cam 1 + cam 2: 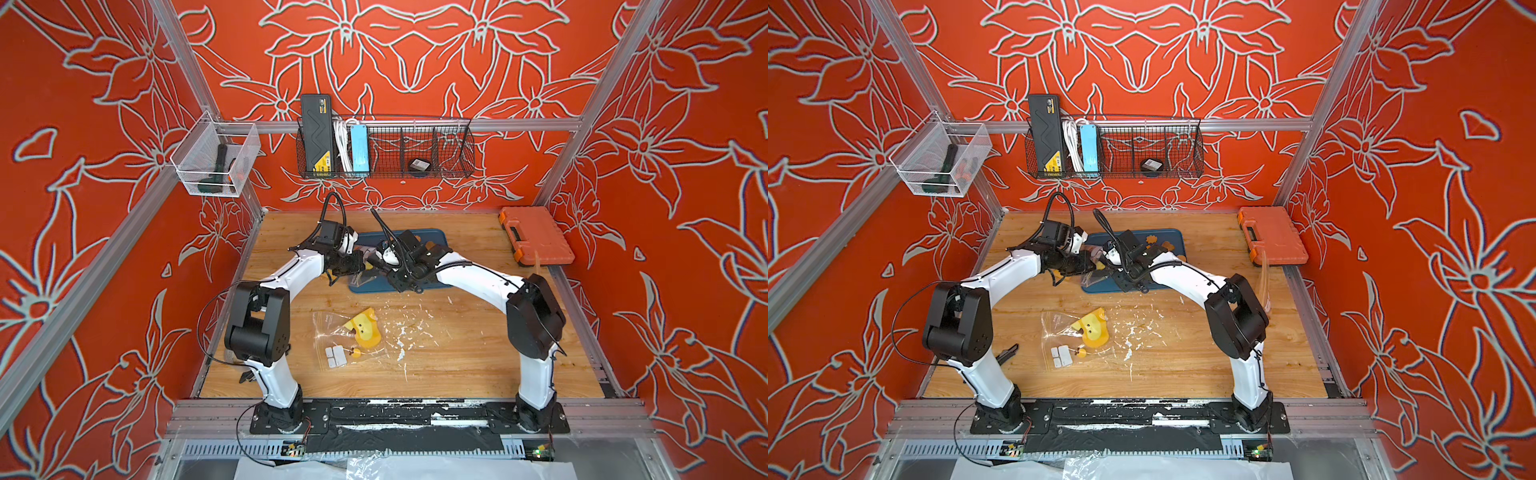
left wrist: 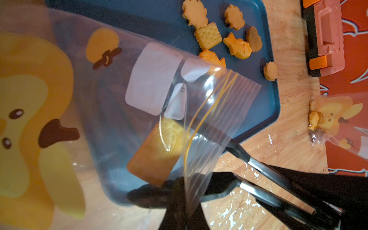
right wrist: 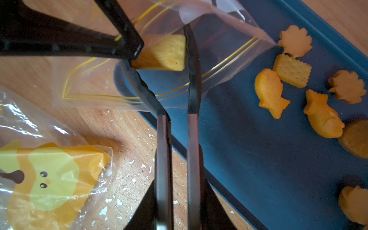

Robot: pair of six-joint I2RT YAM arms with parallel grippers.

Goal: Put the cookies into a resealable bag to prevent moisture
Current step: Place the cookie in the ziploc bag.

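Right gripper (image 3: pixel 158 47) pinches a yellow rectangular cookie (image 3: pixel 169 53) inside the open resealable bag (image 2: pixel 111 95); left gripper (image 2: pixel 182 191) clamps the bag's zip edge over a blue tray (image 2: pixel 258 111).

The left gripper (image 1: pixel 1088 268) and the right gripper (image 1: pixel 1106 259) meet tip to tip over a blue tray (image 1: pixel 1096 287), with the resealable bag (image 1: pixel 1089 277) held up between them. Some cookies (image 1: pixel 1152 240) lie on the tray behind the right gripper. Another printed bag (image 1: pixel 1075 332) lies on the desk (image 1: pixel 1183 365), well apart from both grippers, toward the arm bases
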